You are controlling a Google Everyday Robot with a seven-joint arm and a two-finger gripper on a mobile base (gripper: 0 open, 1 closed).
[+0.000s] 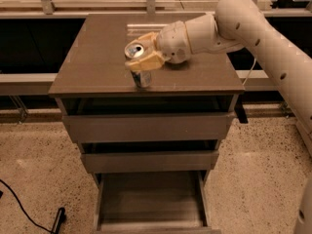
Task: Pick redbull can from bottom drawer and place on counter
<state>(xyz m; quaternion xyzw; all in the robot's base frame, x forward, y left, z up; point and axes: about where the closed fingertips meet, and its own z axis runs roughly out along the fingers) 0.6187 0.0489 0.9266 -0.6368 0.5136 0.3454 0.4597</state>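
Over front half of glossy grey-brown square counter (92, 62): slim silvery-blue metal redbull can (133, 49), clamped upright in tan-fingered gripper (142, 62), base at or just above surface. Lower straight, release only once base sits flat, keep back from front edge. Deep grey-brown bottom drawer (151, 199) pulled out below.

Top drawer (146, 126), middle drawer (149, 161), black cable (18, 206) lying on speckled floor (258, 179)

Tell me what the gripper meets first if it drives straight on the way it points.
The gripper, shut on the redbull can, points toward the picture's left side over the counter. Nothing stands in that line; it would probably graze the counter first, though height is unclear.
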